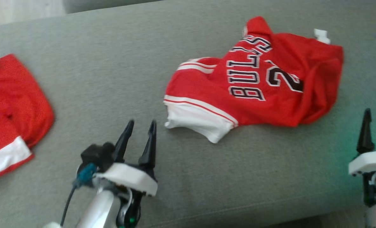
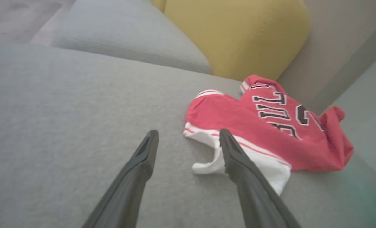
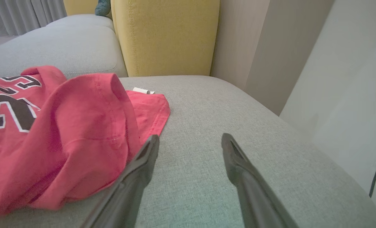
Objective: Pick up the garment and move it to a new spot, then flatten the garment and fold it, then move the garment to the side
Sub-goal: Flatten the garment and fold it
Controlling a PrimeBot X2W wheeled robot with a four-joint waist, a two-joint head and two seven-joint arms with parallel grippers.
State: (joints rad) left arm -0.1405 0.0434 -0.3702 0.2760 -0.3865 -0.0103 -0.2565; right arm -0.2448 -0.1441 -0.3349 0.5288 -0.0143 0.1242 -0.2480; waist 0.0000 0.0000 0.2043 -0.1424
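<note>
Two grippers hang with fingers spread and nothing between them over a grey sofa (image 1: 112, 63). The jersey (image 1: 254, 85), red with white trim and black lettering, lies crumpled and unfolded on the seat, ahead of the robot and toward its right. Its long axis runs across the head view, slanting from a white-edged end at the lower left to a bunched red end at the right.

The left gripper (image 1: 142, 123) sits near the white-edged end, which lies ahead of it and to its right, apart from the fingertips. The right gripper (image 3: 190, 137) is beside the bunched red end, which lies to its left. By the look of it, the right arm is the nearer one. Each arm has its own end within reach for flattening.

The head view shows the whole jersey, a second red garment (image 1: 10, 104) well apart at the far left, and a white tag (image 1: 321, 34) at the jersey's far edge. The right wrist view shows a raised fold just beside that gripper's left finger; whether they touch cannot be told. It also shows a yellow cushion (image 3: 165, 34) behind the seat. The left wrist view shows the white edge curling just past one finger.
</note>
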